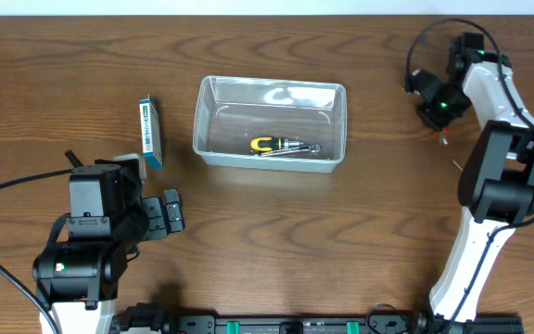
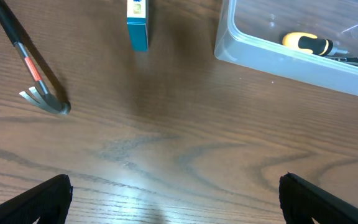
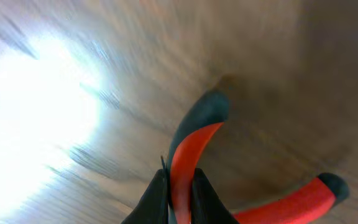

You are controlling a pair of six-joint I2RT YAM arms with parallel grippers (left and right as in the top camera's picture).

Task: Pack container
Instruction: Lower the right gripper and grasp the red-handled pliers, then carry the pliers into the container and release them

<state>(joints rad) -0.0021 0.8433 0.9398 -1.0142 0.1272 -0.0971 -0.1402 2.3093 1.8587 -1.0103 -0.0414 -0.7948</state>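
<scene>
The right wrist view shows red-handled pliers (image 3: 191, 162) clamped in the right pincer (image 3: 179, 193) (left pincer (image 2: 173, 199) gapes).

Print on the small blue-and-white box (image 1: 151, 133), too small to read.

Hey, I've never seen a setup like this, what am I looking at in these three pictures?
Two robot arms work at a wooden table. One picture is from a camera above; the others are from cameras on each wrist. On the table sits a clear container holding a yellow-handled screwdriver, with a small blue-and-white box beside it. The left wrist view also shows a small hand rake. The left gripper is open and empty. The right gripper is shut on red-handled pliers.
</scene>
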